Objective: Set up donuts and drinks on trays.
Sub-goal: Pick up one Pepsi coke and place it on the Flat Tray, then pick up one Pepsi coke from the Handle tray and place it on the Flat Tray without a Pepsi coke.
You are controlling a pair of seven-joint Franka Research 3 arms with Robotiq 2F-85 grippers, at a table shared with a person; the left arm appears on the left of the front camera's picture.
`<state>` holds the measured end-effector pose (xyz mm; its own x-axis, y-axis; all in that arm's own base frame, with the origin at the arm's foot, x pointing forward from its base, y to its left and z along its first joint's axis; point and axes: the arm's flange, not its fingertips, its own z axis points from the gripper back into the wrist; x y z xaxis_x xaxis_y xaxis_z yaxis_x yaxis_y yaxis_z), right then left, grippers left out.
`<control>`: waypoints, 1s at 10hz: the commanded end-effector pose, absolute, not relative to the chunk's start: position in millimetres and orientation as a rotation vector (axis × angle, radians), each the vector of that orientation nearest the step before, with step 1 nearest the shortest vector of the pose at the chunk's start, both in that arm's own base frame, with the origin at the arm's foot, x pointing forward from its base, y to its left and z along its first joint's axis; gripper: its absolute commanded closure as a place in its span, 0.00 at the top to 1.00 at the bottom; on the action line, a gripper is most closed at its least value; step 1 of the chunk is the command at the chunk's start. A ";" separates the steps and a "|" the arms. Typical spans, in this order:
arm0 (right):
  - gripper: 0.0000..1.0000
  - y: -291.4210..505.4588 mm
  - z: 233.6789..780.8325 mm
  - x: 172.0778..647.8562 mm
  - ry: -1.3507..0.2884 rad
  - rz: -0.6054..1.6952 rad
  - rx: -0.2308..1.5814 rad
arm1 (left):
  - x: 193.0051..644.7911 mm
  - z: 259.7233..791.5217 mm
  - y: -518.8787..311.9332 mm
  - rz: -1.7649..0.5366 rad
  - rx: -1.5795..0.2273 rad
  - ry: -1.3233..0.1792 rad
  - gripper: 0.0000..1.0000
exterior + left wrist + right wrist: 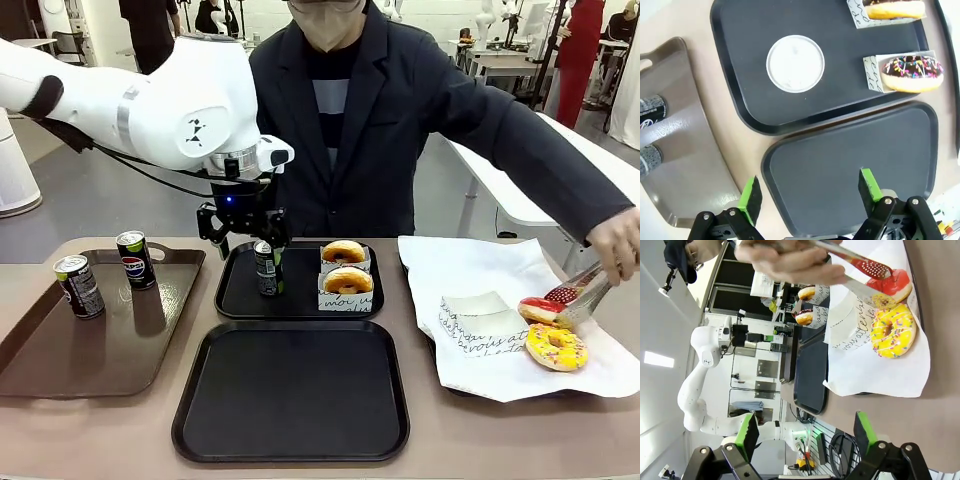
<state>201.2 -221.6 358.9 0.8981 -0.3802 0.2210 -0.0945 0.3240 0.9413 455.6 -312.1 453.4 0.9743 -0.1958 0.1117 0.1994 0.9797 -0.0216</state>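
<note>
Tabletop (pixel 440 440), tan, shared with a person at 12 o'clock.

1. Left gripper (pixel 809 189): green pads spread to their widest, with nothing between them and touching nothing. It hangs at 6 o'clock of the drink can (pixel 267 268), apart from its silver top.
2. Drink can: upright at the 9 o'clock side of the far black tray (pixel 235 300). Judged light, rigid, thin-walled and smooth, so somewhat slippery; it is tall and narrow, so easily tipped. Best taken across the body at mid-height with a gentle squeeze.
3. Two sleeved donuts (pixel 347 281): at 3 o'clock of the can on the same tray, chocolate-glazed. Judged soft and sticky; hold by the paper sleeve.
4. Near black tray (pixel 290 400): at 6 o'clock of the far one, just beside it.
5. Brown tray (pixel 100 350): at 9 o'clock, carrying two more cans (pixel 78 286).
6. Right gripper (pixel 805 432): pads wide apart, holding nothing, facing the white paper (pixel 480 270) at 3 o'clock. There the person's hand (pixel 618 243) closes tongs (pixel 580 292) on a red-glazed donut (pixel 538 310), beside a yellow sprinkled donut (pixel 555 347).
</note>
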 end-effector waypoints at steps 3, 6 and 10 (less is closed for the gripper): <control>1.00 -221.8 359.1 200.6 -0.460 -0.185 1.244 | 461.7 449.4 -316.8 -0.182 -0.029 -0.107 1.00; 1.00 -221.8 359.1 200.6 -0.460 -0.185 1.244 | 461.7 449.4 -316.8 -0.182 -0.029 -0.107 1.00; 1.00 -221.8 359.1 200.6 -0.460 -0.185 1.244 | 470.4 505.1 -210.8 -0.054 -0.036 -0.125 1.00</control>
